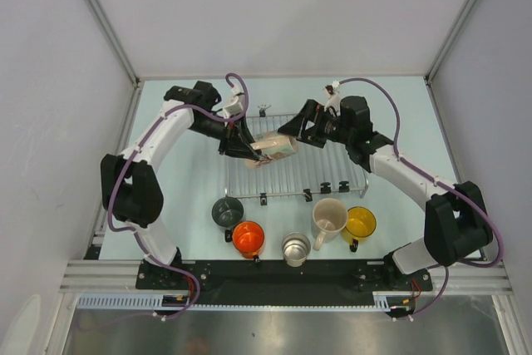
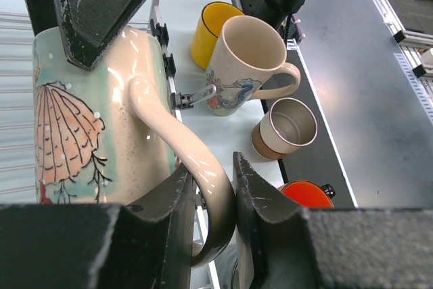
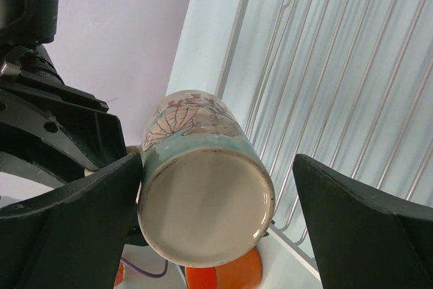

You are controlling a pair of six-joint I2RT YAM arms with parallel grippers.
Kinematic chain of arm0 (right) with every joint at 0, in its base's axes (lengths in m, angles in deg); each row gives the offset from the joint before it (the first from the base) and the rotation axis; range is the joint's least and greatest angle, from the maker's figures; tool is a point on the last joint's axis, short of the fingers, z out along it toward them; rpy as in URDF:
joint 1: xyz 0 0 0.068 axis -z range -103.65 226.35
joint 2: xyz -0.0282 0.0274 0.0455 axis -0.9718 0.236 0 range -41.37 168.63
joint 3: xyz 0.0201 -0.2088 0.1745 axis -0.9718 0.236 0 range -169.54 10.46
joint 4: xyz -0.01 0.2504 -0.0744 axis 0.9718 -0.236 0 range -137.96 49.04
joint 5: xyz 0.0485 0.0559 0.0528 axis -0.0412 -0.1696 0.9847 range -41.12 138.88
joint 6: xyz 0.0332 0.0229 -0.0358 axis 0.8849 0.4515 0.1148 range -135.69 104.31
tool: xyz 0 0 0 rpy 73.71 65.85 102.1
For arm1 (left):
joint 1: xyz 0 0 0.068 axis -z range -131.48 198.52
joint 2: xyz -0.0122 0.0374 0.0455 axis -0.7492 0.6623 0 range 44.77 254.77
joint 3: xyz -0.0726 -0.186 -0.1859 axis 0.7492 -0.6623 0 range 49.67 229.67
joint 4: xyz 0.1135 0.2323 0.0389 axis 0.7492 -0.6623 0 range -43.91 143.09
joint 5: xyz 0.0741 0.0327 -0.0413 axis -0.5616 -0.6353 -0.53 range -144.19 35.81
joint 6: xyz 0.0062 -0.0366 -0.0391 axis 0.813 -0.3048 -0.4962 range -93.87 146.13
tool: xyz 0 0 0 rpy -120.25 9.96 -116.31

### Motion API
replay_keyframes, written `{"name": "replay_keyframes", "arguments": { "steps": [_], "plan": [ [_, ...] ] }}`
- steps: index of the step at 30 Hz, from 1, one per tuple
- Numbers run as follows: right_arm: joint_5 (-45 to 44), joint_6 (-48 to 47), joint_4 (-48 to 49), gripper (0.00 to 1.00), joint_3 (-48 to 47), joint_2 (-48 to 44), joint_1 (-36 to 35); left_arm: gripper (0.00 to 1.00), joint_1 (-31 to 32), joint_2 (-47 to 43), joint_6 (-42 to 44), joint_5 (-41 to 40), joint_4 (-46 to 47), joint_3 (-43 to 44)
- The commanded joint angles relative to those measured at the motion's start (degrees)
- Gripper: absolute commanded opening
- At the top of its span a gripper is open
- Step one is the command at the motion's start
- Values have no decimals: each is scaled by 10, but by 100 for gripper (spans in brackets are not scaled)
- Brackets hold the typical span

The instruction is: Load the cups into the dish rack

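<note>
Dish rack (image 1: 332, 168): flat below my fingers; five mugs (image 1: 328, 215) stand off its near edge. Cream shell-pattern mug (image 1: 281, 147): held on its side above the rack, probably for handing over or setting down. My left gripper (image 2: 211, 167) is clamped on its handle (image 2: 169, 126), forearm reaching in low; my right gripper (image 3: 218, 167) is spread wide, fingers flanking the mug's base.

place: robot lab test cell | walls: plain white panels (image 1: 50, 81) in silver aluminium framing (image 1: 100, 18) | fixtures: white-and-black left arm (image 1: 162, 139), right arm (image 1: 403, 172), bolted to black base rail (image 1: 283, 276)
</note>
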Motion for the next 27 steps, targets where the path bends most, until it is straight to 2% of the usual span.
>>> {"name": "replay_keyframes", "arguments": {
  "steps": [1, 15, 20, 24, 27],
  "plan": [
    [-7, -2, 17, 100, 13, 2, -12, 0, 1, -40, 37, 207, 13, 39],
    [-24, 46, 44, 100, 30, 2, -53, 0, -5, -6, 51, 206, 13, 66],
    [-26, 47, 42, 99, 30, -3, -51, 0, -5, -6, 63, 205, 13, 52],
    [-28, 58, 40, 62, 24, -2, -58, 1, -5, -2, 73, 205, 12, 47],
    [-28, 72, 32, 49, 22, -6, -64, 1, -7, 2, 85, 203, 12, 46]
  ]
}}
